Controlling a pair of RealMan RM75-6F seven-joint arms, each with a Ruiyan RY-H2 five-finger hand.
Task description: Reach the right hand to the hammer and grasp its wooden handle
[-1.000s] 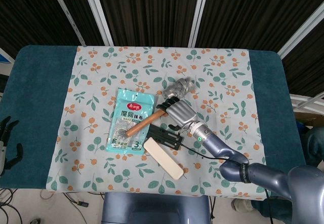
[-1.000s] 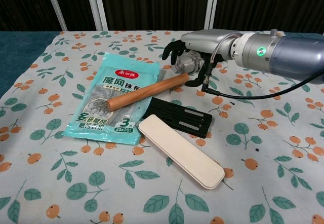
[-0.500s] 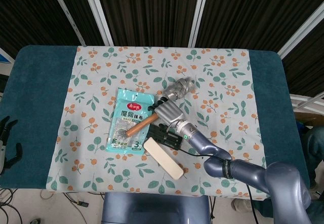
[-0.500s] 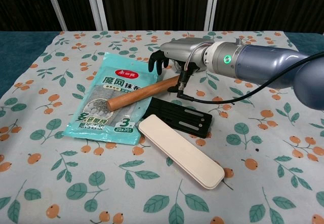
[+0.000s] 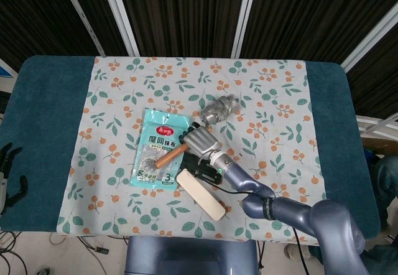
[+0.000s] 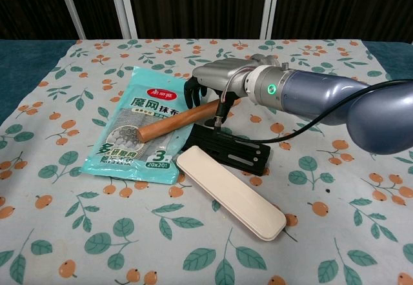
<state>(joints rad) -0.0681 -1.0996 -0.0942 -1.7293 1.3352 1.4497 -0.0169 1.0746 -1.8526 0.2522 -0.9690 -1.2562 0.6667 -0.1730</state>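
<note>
The hammer lies slantwise on the flowered cloth, its wooden handle (image 5: 168, 156) (image 6: 171, 122) resting across a teal packet. Its metal head (image 5: 221, 107) points to the far right and, in the chest view, is mostly hidden behind my arm. My right hand (image 5: 200, 142) (image 6: 210, 78) hovers palm down over the upper end of the handle. Its dark fingers (image 6: 195, 93) hang curved over the handle's far side, spread apart, and nothing is gripped. My left hand (image 5: 9, 174) shows only at the left edge of the head view, off the table, with its fingers apart and empty.
The teal cloth packet (image 5: 160, 143) (image 6: 137, 130) lies under the handle's lower end. A black slotted plate (image 5: 204, 168) (image 6: 233, 150) sits just in front of my right hand. A cream oblong case (image 5: 201, 194) (image 6: 230, 192) lies nearer the front edge.
My right hand has slid left and nearer along the hammer, from beside the metal head to over the upper handle. The hammer has not moved, and the left hand is still.
</note>
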